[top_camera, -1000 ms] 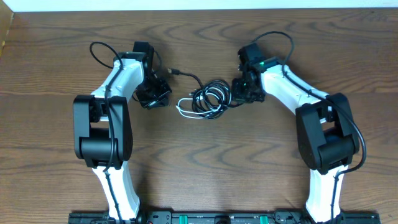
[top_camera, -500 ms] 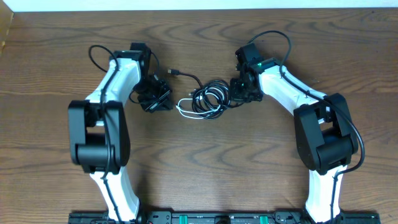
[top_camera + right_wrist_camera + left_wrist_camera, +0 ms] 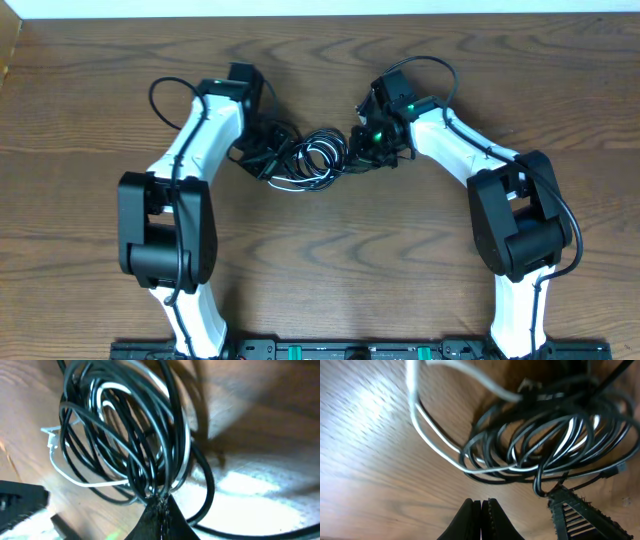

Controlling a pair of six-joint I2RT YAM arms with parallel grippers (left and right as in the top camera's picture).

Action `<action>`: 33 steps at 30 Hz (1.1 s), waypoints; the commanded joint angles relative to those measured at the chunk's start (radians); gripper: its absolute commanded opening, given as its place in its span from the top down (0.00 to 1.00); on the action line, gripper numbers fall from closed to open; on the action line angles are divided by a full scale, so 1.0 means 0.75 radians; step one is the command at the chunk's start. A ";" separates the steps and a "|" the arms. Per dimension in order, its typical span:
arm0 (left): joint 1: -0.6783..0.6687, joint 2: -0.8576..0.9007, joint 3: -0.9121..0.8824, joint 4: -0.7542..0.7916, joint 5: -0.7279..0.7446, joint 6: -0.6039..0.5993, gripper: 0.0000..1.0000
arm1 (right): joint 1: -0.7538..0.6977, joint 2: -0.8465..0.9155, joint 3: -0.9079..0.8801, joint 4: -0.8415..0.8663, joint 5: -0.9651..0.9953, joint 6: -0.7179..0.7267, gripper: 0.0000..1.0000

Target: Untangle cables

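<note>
The cables (image 3: 318, 158) lie as one coiled bundle of thin black cords with one white cord, at the middle back of the table. My right gripper (image 3: 362, 150) is at the bundle's right edge. In the right wrist view its jaws (image 3: 161, 498) are shut at the edge of the black loops of the cables (image 3: 125, 435), and the white cord (image 3: 75, 477) runs below them. My left gripper (image 3: 268, 156) is at the bundle's left edge. In the left wrist view its jaws (image 3: 481, 506) are shut with nothing between them, just short of the cables (image 3: 545, 445) and the white cord (image 3: 435, 440).
The wooden table (image 3: 320, 270) spreads all around the bundle. Thicker black arm cables (image 3: 440, 65) loop above the left arm (image 3: 165, 95) and the right arm. A ribbed black part (image 3: 577, 517) shows at the lower right of the left wrist view.
My right gripper has dragged the bundle left. My left gripper has moved right, from apart from the bundle to its left edge.
</note>
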 commanded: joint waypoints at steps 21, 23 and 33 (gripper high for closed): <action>-0.263 0.056 0.013 0.187 -0.180 -0.258 0.72 | -0.050 0.012 -0.014 -0.042 0.098 -0.019 0.74; -0.265 0.056 0.013 0.188 -0.181 -0.293 0.72 | -0.031 0.012 -0.014 -0.031 0.099 -0.019 0.74; -0.286 0.056 0.012 0.243 -0.234 -0.371 0.71 | 0.033 0.012 -0.024 0.018 0.170 0.032 0.76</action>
